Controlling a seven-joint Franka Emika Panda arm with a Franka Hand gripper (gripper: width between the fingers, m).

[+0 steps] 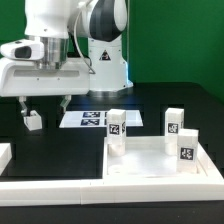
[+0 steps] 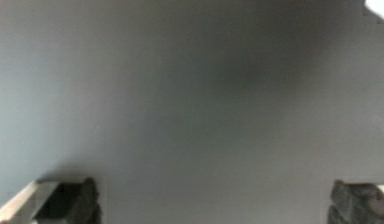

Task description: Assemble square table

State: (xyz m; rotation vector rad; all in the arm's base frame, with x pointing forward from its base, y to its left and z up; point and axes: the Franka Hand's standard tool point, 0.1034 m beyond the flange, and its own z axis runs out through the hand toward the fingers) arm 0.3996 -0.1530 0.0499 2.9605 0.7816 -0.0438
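The square table slab point(image 1: 150, 168) lies at the front on the exterior view's right, white with a raised rim. Three white tagged legs stand upright on it: one at its far left corner point(image 1: 117, 126), one at its far right corner point(image 1: 175, 122), one nearer on the right point(image 1: 187, 149). A fourth small white leg point(image 1: 33, 120) lies on the black table at the exterior view's left. My gripper point(image 1: 44, 104) hangs just above and beside that leg, its fingers spread wide. In the wrist view the gripper point(image 2: 203, 205) is open with nothing between the fingers point(image 2: 61, 202), only a blurred grey surface.
The marker board point(image 1: 88, 118) lies flat behind the slab, under the arm. A long white border rail point(image 1: 50, 186) runs along the front, and another piece of it point(image 1: 4, 154) shows at the left edge. The robot base point(image 1: 105, 60) stands at the back.
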